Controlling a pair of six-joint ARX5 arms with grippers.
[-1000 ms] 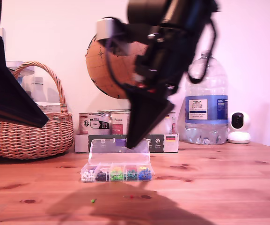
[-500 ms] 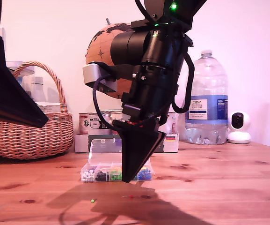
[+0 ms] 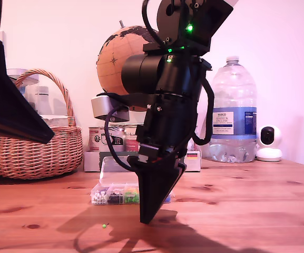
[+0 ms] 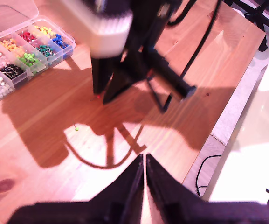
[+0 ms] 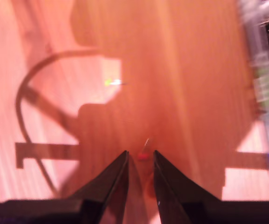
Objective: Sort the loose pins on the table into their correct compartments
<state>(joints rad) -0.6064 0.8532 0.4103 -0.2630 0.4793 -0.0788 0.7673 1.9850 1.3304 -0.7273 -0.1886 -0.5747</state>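
Near the front of the tabletop point(image 3: 257, 211), my second pincer point(image 5: 140, 161) has dropped in front of the organiser box point(image 3: 112, 194) to the wood, jaws slightly parted around the tiny red pin point(image 5: 143, 156): pickup looks imminent. Left in the exterior view lies the green pin point(image 3: 104, 225), untouched. My first pincer point(image 4: 144, 163) hangs closed, empty.
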